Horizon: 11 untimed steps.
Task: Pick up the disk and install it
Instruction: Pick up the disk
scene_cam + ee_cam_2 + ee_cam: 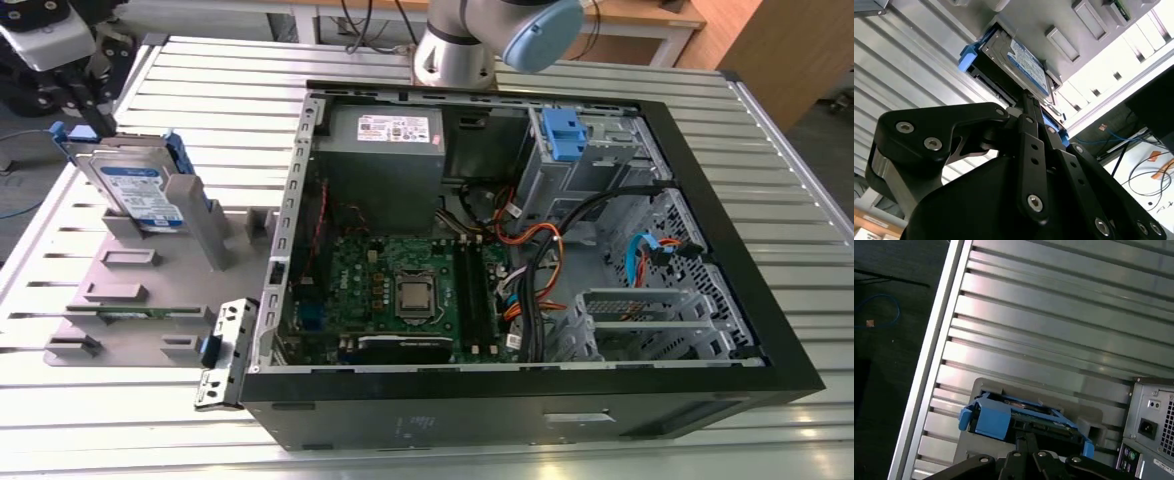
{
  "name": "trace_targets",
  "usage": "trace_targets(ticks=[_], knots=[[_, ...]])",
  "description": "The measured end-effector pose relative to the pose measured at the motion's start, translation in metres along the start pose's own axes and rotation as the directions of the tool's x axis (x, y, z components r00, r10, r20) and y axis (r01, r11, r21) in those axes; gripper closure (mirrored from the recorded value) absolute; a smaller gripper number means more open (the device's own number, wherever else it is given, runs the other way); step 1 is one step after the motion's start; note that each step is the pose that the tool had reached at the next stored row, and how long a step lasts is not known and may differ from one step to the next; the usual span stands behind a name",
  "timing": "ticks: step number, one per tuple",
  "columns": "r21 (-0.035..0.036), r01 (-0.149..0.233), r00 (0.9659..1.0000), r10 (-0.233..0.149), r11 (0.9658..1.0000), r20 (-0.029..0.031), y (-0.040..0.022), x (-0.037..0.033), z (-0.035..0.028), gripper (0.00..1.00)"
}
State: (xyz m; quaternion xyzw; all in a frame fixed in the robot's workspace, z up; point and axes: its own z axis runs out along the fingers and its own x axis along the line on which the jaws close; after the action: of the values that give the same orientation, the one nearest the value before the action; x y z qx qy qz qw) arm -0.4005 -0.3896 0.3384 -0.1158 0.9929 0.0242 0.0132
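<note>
My black linkage gripper hangs at the upper end of the flat silver metal hard drive with the white-and-blue label and bright blue plastic rails. In both wrist views its tip comes right up to the drive's blue-railed edge. Whether it is clenched on that edge or not, I cannot tell from here. The disk stands on edge, leaning a little, in a slot of the grey moulded plastic stand. The stand lies on the slatted aluminium table, just beside the open black tower computer case on the exterior view's left, so the disk is outside the case. I'd judge the drive stiff and dense for its bulk, with slick metal faces, and intolerant of knocks. The blue rails along its edges look like the place to take it, since they are grippier than the bare metal and clear of the label face. By my count there is one disk, one stand, one case, one gripper, and one blue-tabbed bracket on the grey drive cage inside the case.
</note>
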Motion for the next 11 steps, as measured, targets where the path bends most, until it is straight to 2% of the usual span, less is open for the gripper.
trace_targets(ticks=[3, 6, 9, 11], knots=[[-0.0017, 0.052, 0.9986, -0.052, 0.9986, -0.0023, 0.0, 0.0, 0.0, 0.89], [-0.0036, 0.108, 0.9942, -0.108, 0.9942, -0.0048, 0.0, 0.0, 0.0, 0.89], [-0.0056, 0.161, 0.9869, -0.161, 0.9869, -0.0069, 0.0, 0.0, 0.0, 0.89], [-0.0071, 0.197, 0.9803, -0.197, 0.9803, -0.0083, 0.0, 0.0, 0.0001, 0.89]])
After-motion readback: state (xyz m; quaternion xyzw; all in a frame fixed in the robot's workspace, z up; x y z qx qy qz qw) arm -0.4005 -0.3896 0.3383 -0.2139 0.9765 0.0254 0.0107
